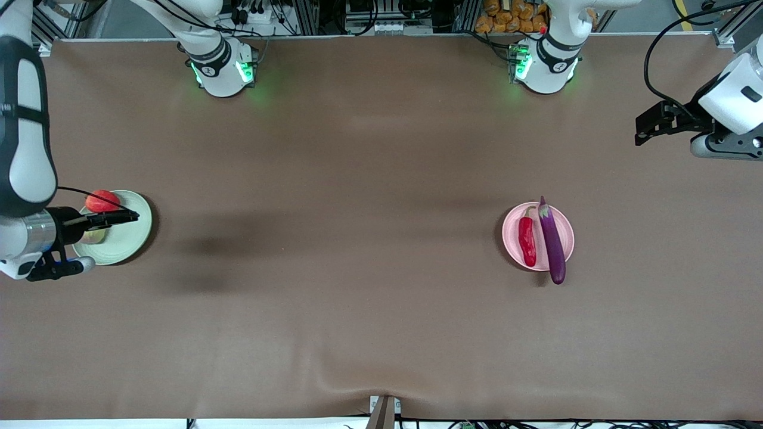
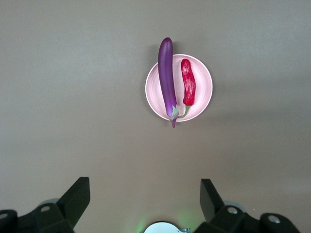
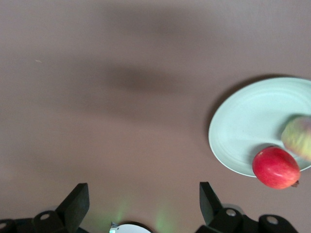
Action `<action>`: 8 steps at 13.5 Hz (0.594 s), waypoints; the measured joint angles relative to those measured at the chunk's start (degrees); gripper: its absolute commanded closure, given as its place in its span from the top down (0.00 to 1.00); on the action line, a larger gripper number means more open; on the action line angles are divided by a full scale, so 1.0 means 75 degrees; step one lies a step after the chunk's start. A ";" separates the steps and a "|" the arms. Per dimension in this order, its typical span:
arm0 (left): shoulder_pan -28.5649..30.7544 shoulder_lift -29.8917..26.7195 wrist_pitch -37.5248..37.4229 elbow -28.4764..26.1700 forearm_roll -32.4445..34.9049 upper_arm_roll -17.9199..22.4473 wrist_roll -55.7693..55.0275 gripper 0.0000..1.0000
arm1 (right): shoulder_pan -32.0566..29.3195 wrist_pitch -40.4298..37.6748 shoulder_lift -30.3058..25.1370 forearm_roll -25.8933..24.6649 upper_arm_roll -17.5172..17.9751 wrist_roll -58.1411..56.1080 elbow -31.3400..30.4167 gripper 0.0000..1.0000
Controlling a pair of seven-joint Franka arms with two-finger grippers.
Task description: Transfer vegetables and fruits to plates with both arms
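The pale pink plate (image 1: 566,229) holds the red chili pepper (image 1: 527,240) and the purple eggplant (image 1: 552,241) side by side; the eggplant's ends overhang the rim. The left wrist view shows the plate (image 2: 203,92), eggplant (image 2: 166,80) and chili (image 2: 188,82). The pale green plate (image 1: 131,238) holds the red pomegranate (image 1: 101,201) at its rim and the peach (image 1: 94,237), partly hidden. The right wrist view shows this plate (image 3: 243,126), pomegranate (image 3: 275,167) and peach (image 3: 299,137). My right gripper (image 1: 128,216) (image 3: 143,201) is open and empty over the green plate. My left gripper (image 1: 639,130) (image 2: 145,199) is open and empty, raised near the left arm's end of the table.
The arms' green-lit bases (image 1: 223,71) (image 1: 542,68) stand along the table edge farthest from the front camera. A small metal bracket (image 1: 383,411) sits at the nearest edge, by a wrinkle in the brown cloth. Bare brown cloth lies between the two plates.
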 measured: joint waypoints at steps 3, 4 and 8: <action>0.0003 0.0000 -0.0117 0.0029 0.0000 0.0004 0.0000 1.00 | 0.0564 -0.0695 -0.0140 0.0024 0.0004 0.0499 0.1155 1.00; 0.0003 0.0000 -0.0124 0.0033 0.0000 0.0005 0.0000 1.00 | 0.0594 -0.0954 -0.0181 0.0024 0.0001 0.0517 0.1500 1.00; 0.0029 0.0000 -0.0138 0.0047 0.0000 0.0035 0.0018 1.00 | 0.0626 -0.1766 -0.0986 0.0019 -0.0058 0.1078 0.2187 1.00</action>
